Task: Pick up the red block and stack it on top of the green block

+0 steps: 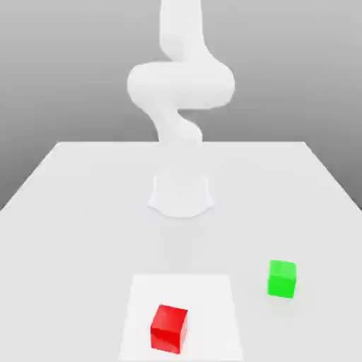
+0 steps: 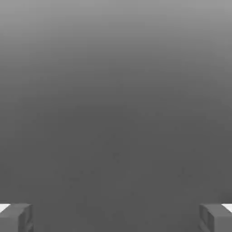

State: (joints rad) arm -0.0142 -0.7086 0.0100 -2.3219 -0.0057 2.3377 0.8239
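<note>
The red block (image 1: 169, 329) rests on a paler square patch (image 1: 141, 297) near the front of the white table. The green block (image 1: 282, 278) sits on the table to the exterior view's right of it, a little farther back, with a clear gap between the two cubes. In the hand view my gripper (image 2: 116, 218) is open. Its grey fingertips (image 2: 16, 217) stand far apart, with nothing between them and plain grey background beyond.
The arm's round base (image 1: 181, 194) stands in the middle of the white table (image 1: 71, 212). The white arm (image 1: 180, 85) curls upward from it past the top of the exterior view. The table's side edges slope away at both sides.
</note>
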